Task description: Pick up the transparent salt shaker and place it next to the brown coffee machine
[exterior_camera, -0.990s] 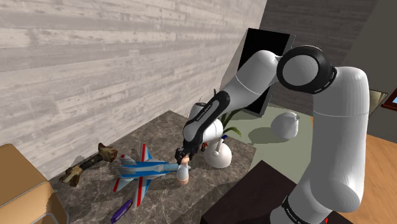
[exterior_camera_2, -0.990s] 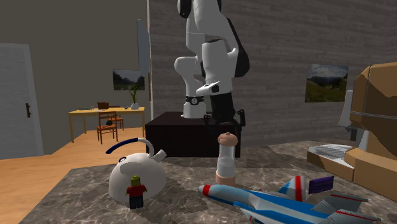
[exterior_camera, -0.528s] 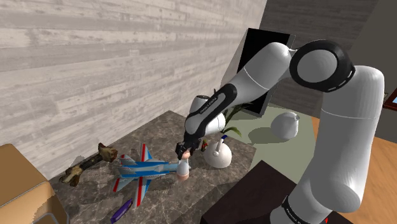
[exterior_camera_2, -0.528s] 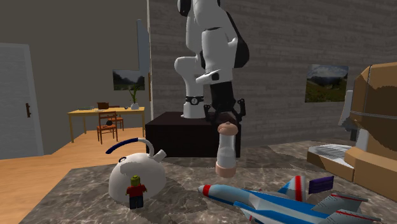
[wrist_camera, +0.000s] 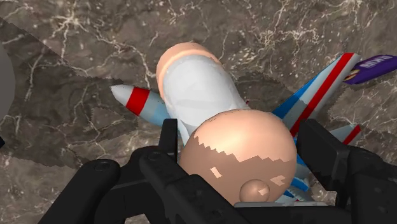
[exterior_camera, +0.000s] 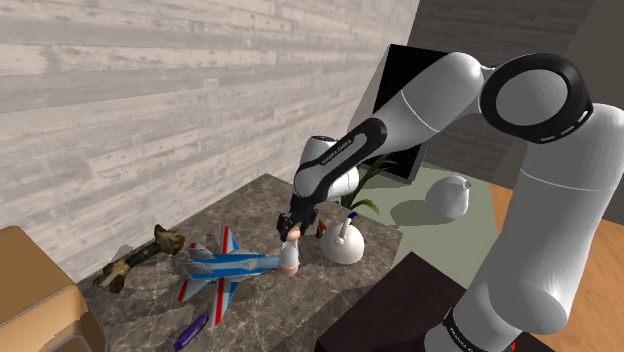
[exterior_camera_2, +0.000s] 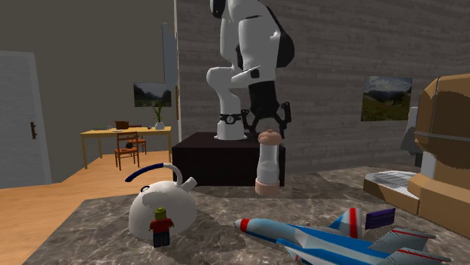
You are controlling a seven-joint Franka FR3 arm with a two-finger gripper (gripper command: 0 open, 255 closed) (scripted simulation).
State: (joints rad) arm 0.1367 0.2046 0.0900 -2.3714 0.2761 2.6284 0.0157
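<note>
Salt shaker (exterior_camera_2: 268, 162), clear-bodied with a tan cap and base, hung upright just off the marble counter (exterior_camera: 255, 205), above the nose of a toy jet (exterior_camera: 225, 268), its cap clamped in my claw (wrist_camera: 242, 143). The carry was in hand. Next, I judged, a swing over the jet toward the brown coffee machine (exterior_camera_2: 452, 113), well apart.

The salt shaker (exterior_camera_2: 267, 162) had a pale, see-through body with a peach domed cap and a peach base. It hung upright, clear of the marble worktop (exterior_camera_2: 98, 226), its cap clasped in the pincer (exterior_camera_2: 267, 135). The brown, boxy coffee machine (exterior_camera_2: 449, 143) stood well apart, at the second exterior view's right edge
</note>
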